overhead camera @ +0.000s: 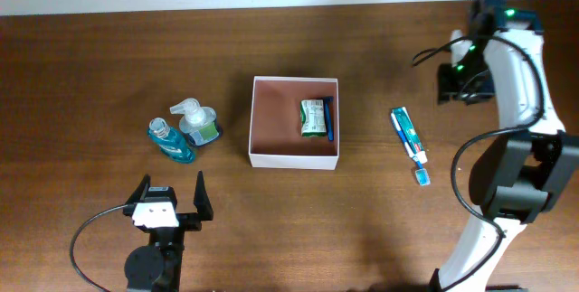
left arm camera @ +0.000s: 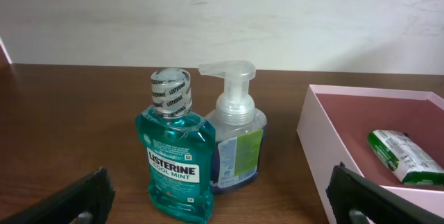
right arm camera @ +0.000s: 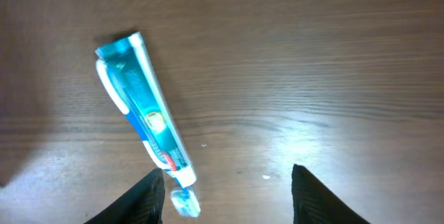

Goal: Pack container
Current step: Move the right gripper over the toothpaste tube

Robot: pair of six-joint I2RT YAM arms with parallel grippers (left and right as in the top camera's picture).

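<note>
From overhead, the container sits mid-table with a green packet and a dark pen-like item inside, toward its right wall. A mouthwash bottle and a pump bottle stand to its left. A toothpaste tube lies to its right, with a toothbrush alongside, its head past the tube's lower end. My left gripper waits below the bottles, jaws spread wide and empty. My right gripper hangs far right, well apart from the tube; this view hides its jaws.

The left wrist view shows that the bottles are upright and pressed against each other. If I close on one, I judge the finger may catch its neighbour and tip it. The box wall is also near on the right.

The right wrist view settles that pincer: its fingers are partly apart and hold nothing. The tube lies flat on the wood, so my fingers could skid over it or flick the toothbrush away.
</note>
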